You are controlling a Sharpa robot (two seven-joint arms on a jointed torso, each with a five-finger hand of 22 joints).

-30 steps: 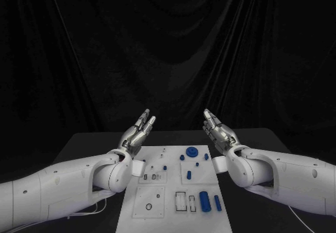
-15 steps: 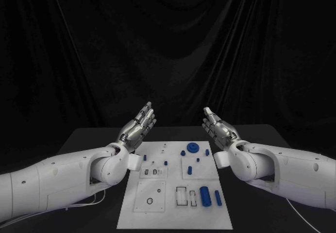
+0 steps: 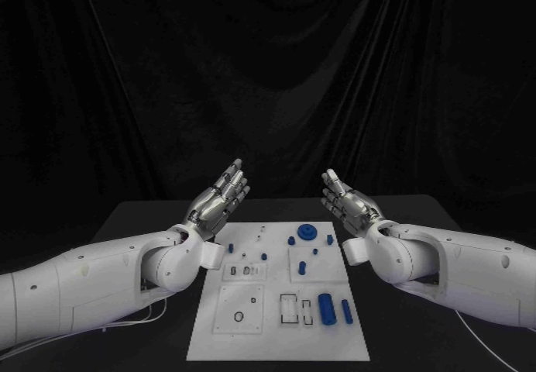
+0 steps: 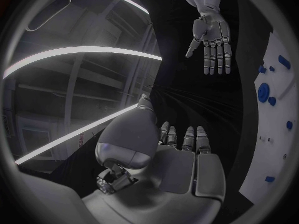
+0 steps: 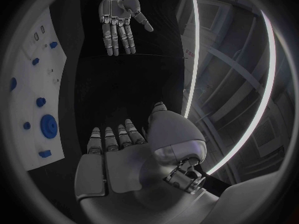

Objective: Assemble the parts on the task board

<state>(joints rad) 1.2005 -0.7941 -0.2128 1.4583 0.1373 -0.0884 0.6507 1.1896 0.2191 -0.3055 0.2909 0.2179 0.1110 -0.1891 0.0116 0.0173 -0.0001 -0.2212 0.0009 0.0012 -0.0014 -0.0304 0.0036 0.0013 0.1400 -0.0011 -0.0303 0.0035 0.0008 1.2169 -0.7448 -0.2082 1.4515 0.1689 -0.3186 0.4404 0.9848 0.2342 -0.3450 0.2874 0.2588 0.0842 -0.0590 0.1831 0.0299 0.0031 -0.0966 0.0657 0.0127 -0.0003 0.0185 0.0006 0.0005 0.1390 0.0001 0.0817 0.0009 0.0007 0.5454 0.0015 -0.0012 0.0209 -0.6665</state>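
While both robot hands hover raised, the task board [image 3: 280, 310] lies flat on the black surface [image 3: 146, 221] below and between them.
Left robot hand [image 3: 219, 200] and right robot hand [image 3: 348, 203]: silver metal, fingers straight and apart, palms facing each other, grasping nothing, over the board's far end. Board is a white matte rectangular plate; the parts on it are small and blue: a round disc [image 3: 306, 229], short pegs, two cylinders [image 3: 328, 308] lying near the robot.
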